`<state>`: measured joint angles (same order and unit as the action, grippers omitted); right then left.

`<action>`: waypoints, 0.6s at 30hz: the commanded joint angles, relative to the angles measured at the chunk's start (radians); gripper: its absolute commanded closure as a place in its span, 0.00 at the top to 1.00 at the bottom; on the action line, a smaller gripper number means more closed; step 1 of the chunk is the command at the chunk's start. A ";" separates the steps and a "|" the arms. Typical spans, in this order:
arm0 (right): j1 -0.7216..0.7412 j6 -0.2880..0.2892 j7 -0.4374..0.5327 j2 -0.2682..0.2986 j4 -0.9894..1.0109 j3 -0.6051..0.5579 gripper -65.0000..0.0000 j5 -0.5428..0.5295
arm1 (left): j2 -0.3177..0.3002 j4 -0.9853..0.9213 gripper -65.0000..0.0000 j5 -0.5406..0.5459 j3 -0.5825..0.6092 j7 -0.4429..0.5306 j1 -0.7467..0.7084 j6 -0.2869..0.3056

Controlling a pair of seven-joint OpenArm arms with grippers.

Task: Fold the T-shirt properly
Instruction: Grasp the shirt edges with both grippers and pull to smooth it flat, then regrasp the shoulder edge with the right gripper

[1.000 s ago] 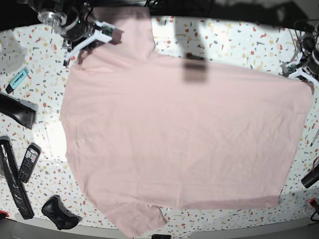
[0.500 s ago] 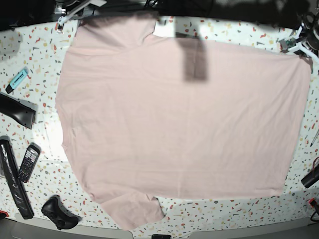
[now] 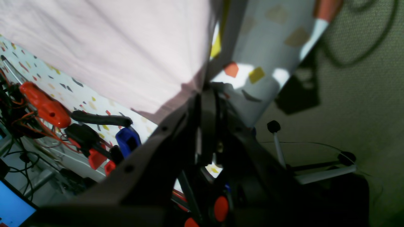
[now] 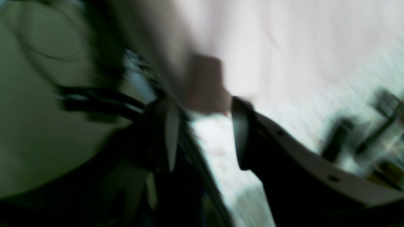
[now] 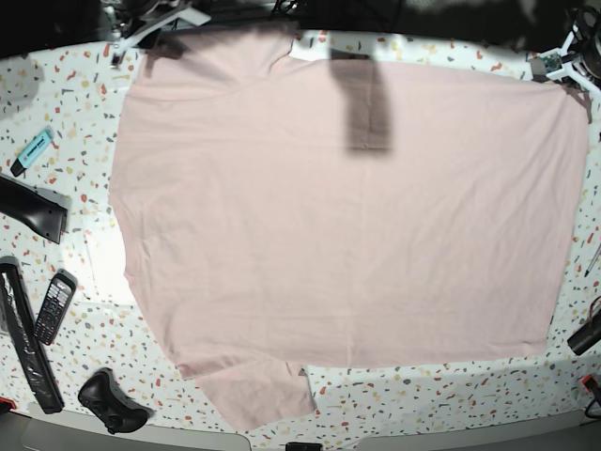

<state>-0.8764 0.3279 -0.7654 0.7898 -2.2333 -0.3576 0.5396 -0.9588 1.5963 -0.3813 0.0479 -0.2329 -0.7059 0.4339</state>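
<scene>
The pale pink T-shirt (image 5: pixel 347 216) lies spread plain side up over most of the speckled table (image 5: pixel 56 85), one sleeve at the near edge. My left gripper (image 5: pixel 566 64) is at the far right corner. In the left wrist view it (image 3: pixel 203 94) is shut on the T-shirt's (image 3: pixel 110 47) hem corner. My right gripper (image 5: pixel 155 28) is at the far left corner. The blurred right wrist view shows it (image 4: pixel 205 126) open, with a corner of the cloth (image 4: pixel 284 47) just beyond the fingertips (image 4: pixel 241 132), not pinched.
Left of the shirt lie a blue highlighter (image 5: pixel 33 150), a black wedge-shaped object (image 5: pixel 33 211), a handset (image 5: pixel 54 307), a long black bar (image 5: pixel 23 343) and a black controller (image 5: pixel 113 402). A black object (image 5: pixel 587 334) sits at the right edge, with red-handled tools (image 3: pixel 45 105) nearby.
Both arms drew the shirt toward the far edge and it now lies flatter. The right gripper has opened and let go of its corner. The left gripper keeps its grip.
</scene>
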 commanded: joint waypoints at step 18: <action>0.217 0.063 0.077 -0.056 0.175 -0.010 0.19 -0.080 | -0.005 0.007 0.00 -0.004 -0.008 -0.017 -0.006 0.008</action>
<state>-0.6563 0.3893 -0.6907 0.7223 -2.0460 -0.3698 0.4465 -0.9524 1.5967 -0.3809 0.0471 -0.2398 -0.7055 0.4339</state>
